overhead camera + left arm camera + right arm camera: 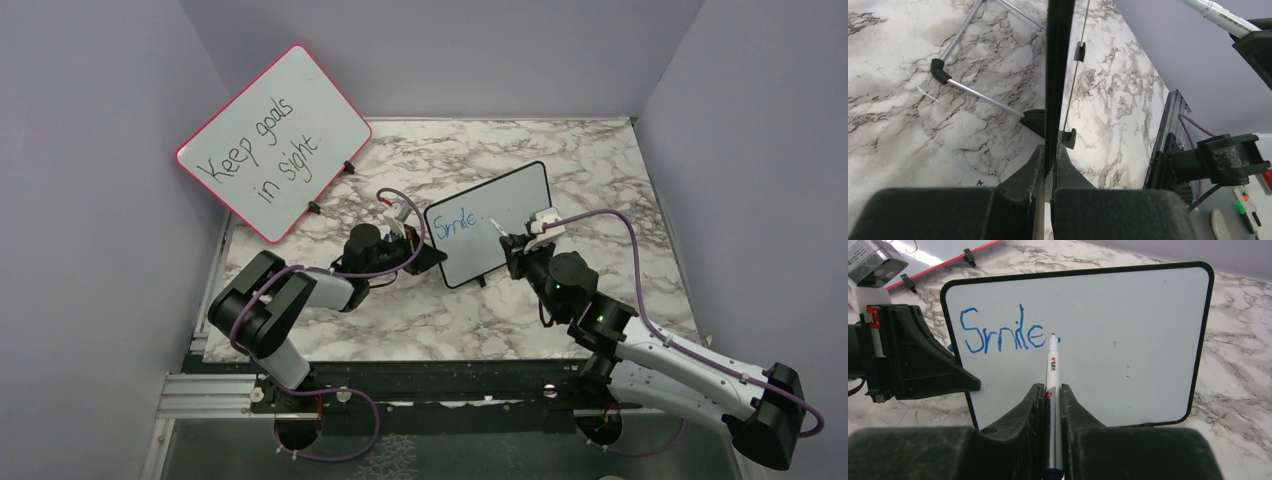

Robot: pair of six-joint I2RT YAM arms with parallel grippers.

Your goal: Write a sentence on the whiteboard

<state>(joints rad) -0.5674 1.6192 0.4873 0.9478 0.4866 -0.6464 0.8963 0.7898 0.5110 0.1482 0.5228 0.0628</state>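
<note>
The small black-framed whiteboard [495, 222] stands tilted on the marble table and fills the right wrist view [1128, 340]. It bears the blue word "Smile" [1000, 335] with a dot after it. My left gripper [418, 250] is shut on the board's left edge, seen edge-on in the left wrist view [1055, 75]. My right gripper [1050, 390] is shut on a white and silver marker [1052, 370]. The marker's tip is at the board just right of the word; whether it touches I cannot tell. The marker also shows in the top view [500, 232].
A larger red-framed board [275, 140] reading "Keep goals in sight" leans at the back left. The small board's metal stand legs [983, 97] lie on the marble behind it. Purple walls close in the table on three sides.
</note>
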